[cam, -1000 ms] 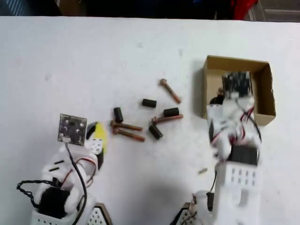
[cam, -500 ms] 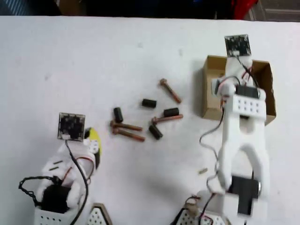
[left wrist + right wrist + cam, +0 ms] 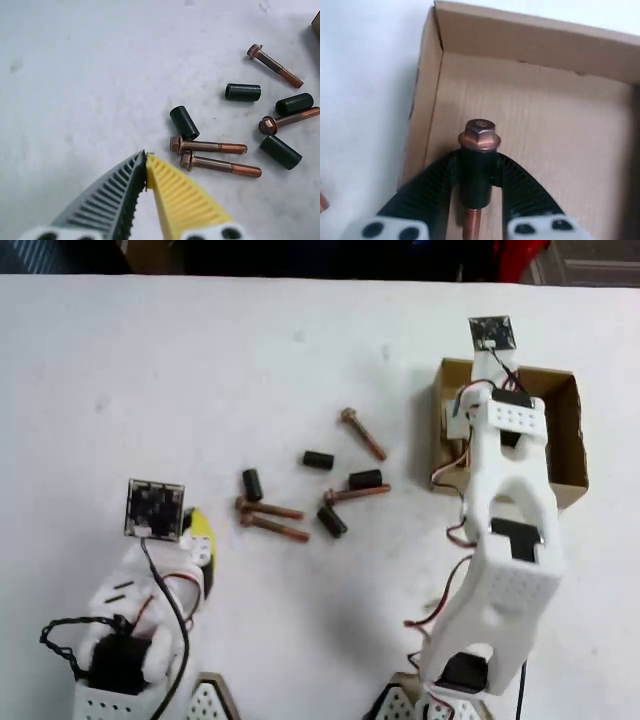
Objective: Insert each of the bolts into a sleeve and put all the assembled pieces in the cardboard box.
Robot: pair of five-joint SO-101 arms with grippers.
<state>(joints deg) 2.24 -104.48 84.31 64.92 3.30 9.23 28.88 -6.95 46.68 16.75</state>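
Right wrist view: the right gripper (image 3: 477, 160) is clenching a black cylindrical sleeve (image 3: 476, 175) across its middle. A copper-coloured flanged hex bolt (image 3: 479, 134) is sitting through it, head against one end and threaded tip poking out of the other, and the pair is hanging over the floor of the brown cardboard box (image 3: 545, 125). In the high view that arm is stretching out over the box, while four loose copper bolts (image 3: 270, 508) and four loose black sleeves (image 3: 318, 460) are lying scattered on the white table (image 3: 150, 370), apart from the box on the left arm's side. The left gripper (image 3: 145, 161), its grey and yellow jaws pressed together on nothing, is hovering just short of the nearest pair of bolts. These pieces are looking small, rigid, light and smooth, and likely to roll once released. The bolt is probably sitting loose in its sleeve, so gripping the sleeve's body squarely and keeping the head uppermost is looking like the safest hold.
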